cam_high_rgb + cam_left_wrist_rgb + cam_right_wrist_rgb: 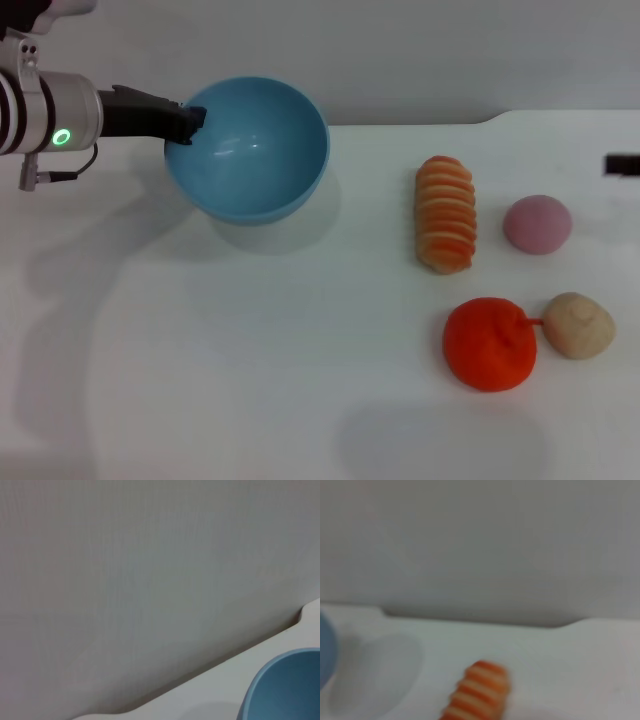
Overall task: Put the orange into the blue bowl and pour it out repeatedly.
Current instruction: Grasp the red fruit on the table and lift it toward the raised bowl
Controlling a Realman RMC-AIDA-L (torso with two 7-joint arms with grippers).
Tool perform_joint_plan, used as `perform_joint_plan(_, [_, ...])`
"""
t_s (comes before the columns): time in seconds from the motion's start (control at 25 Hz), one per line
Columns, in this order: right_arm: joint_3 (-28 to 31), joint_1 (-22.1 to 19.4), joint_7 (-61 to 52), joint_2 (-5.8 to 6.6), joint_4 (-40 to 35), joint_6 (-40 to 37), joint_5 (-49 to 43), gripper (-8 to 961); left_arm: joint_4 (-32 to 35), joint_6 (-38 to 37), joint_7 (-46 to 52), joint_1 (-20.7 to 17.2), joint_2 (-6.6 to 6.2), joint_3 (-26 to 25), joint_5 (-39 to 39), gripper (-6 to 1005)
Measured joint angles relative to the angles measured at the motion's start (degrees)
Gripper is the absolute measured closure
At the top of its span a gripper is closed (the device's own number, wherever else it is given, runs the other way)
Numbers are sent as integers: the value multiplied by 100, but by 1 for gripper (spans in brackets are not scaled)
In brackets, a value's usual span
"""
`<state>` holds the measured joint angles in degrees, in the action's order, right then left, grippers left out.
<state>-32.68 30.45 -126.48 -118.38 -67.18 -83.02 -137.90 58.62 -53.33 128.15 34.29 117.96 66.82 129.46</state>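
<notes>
Head view, left gripper [190, 122] clamped on blue bowl [255, 150] rim

No readable text, labels or numbers (any view)

The blue bowl [250, 150] is held above the far left of the counter [250, 360], tilted, with the left end effector [190, 125] on its left rim. Well apart to the right lies the ridged roll [446, 213], with the pink ball [537, 224] to its right. Nearer the robot, the orange [489, 343] lies just left of the beige ball [579, 325].
</notes>
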Motion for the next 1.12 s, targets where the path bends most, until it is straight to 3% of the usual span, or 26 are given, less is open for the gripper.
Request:
perform_joint_plan(0.56, [-1676, 200, -329, -18, 951, 121, 394, 145, -32, 87, -69, 3, -7, 15, 18, 1000])
perform_joint_plan(1.12, [-2314, 260, -755, -10, 1431, -58, -23, 154, -13, 85, -88, -31, -7, 51, 18, 1000])
